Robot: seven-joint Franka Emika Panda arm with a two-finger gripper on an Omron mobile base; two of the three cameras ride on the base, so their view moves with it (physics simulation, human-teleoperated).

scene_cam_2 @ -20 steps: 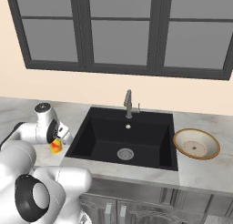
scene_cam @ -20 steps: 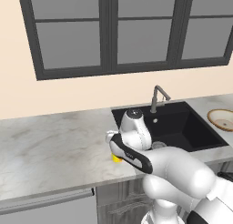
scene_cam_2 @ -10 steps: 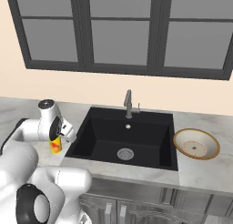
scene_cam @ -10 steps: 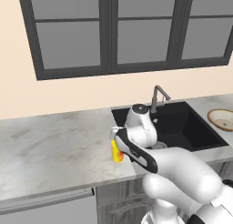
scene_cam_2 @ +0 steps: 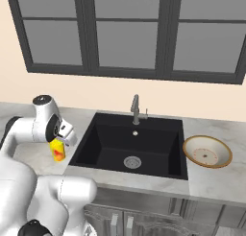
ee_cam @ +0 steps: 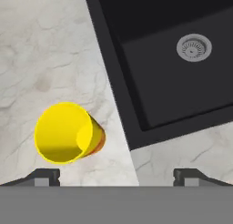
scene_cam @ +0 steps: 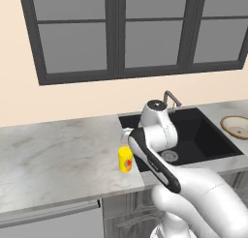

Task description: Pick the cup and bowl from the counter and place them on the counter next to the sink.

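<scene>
Cup [scene_cam: 125, 159] stood upright on the counter [scene_cam: 58, 155], just left of the sink [scene_cam: 193, 135] near the front edge; red mark faced fwd. In the right base view the cup [scene_cam_2: 57, 149] sat beside the basin's left rim, w/ the arm's wrist right above it. Hand view looked down into the cup [ee_cam: 66, 133]: open mouth up, yellow inside, a bit of orange showing on its side. It stood on the marbled counter [ee_cam: 41, 50], close to the black sink [ee_cam: 173, 68] edge but not touching it. Drain was visible in the basin floor.

Gripper [ee_cam: 116, 175] was wide open, holding nothing; its two tips stood well apart, one below the cup, the other below the sink's corner. The cup was clear of both fingers.

Bowl [scene_cam_2: 207, 152] lay on the counter right of the sink, upright, tan rim, pale inside; it also showed at the far right of the left base view [scene_cam: 236, 126]. Faucet [scene_cam_2: 136, 109] stood behind the basin.
</scene>
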